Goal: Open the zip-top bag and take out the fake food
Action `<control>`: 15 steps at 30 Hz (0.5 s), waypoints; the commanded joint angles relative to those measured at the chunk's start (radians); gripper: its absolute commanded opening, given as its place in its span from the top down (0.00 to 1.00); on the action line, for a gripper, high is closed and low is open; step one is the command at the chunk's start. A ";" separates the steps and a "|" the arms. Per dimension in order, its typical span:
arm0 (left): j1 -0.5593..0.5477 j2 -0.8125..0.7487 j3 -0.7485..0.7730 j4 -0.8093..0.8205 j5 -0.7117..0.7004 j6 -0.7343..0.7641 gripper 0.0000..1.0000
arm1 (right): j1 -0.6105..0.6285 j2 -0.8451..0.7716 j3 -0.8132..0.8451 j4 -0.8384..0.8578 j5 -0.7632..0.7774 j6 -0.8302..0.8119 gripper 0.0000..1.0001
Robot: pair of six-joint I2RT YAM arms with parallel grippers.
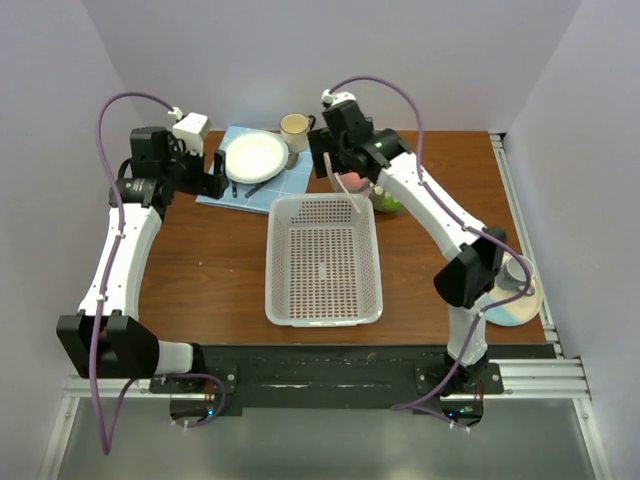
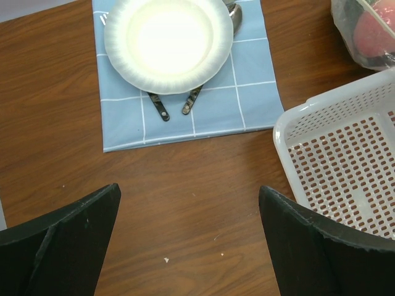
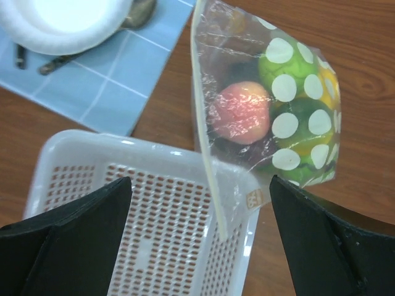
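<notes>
The zip-top bag, clear with white dots, lies on the table by the white basket's far right corner. Its zip strip hangs over the basket rim. Inside it is the fake food: a red fruit and green and yellow pieces. In the top view the bag shows with green food inside. My right gripper is open and empty above the bag's zip edge and the basket corner. My left gripper is open and empty over bare wood, left of the basket; the bag's corner shows at its upper right.
The white perforated basket stands mid-table. A white plate with cutlery lies on a blue cloth at the back left, with a mug behind. A disc and a cup sit at the right edge.
</notes>
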 commanded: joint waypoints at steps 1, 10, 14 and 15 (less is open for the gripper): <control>-0.001 0.031 0.014 0.048 0.056 0.014 0.00 | 0.035 0.022 0.008 0.085 0.199 -0.139 0.11; 0.001 0.074 -0.045 0.089 0.056 0.059 0.00 | 0.052 0.003 -0.262 0.330 0.263 -0.206 0.28; -0.001 0.081 -0.078 0.092 0.093 0.060 0.00 | 0.050 0.045 -0.273 0.347 0.246 -0.200 0.28; 0.001 0.080 -0.104 0.099 0.107 0.060 0.00 | 0.052 0.051 -0.273 0.352 0.243 -0.200 0.30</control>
